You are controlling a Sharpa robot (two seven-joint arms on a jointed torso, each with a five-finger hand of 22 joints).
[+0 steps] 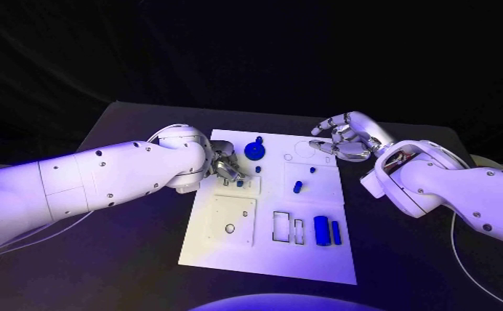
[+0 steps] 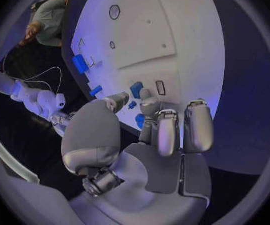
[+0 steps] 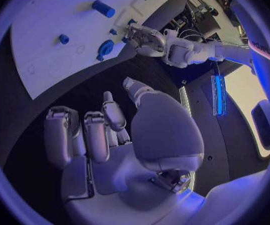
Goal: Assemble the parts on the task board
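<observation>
My left hand (image 1: 224,163) sits fingers apart, empty, right over the small blue part (image 1: 240,183) near the task board (image 1: 270,256)'s left edge, way closer than my right.

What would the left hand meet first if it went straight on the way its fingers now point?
Probably the small blue part just beyond the left hand's fingertips on the task board; depth is unclear, so contact can't be judged.

This looks like a robotics lab or demo stand. A black table (image 1: 126,126) sits against a dark backdrop under coloured light, bearing a white task board (image 1: 236,253) with cut-out slots. Cables (image 2: 37,77) trail off the table's edge, and equipment racks (image 3: 204,5) stand nearby.
</observation>
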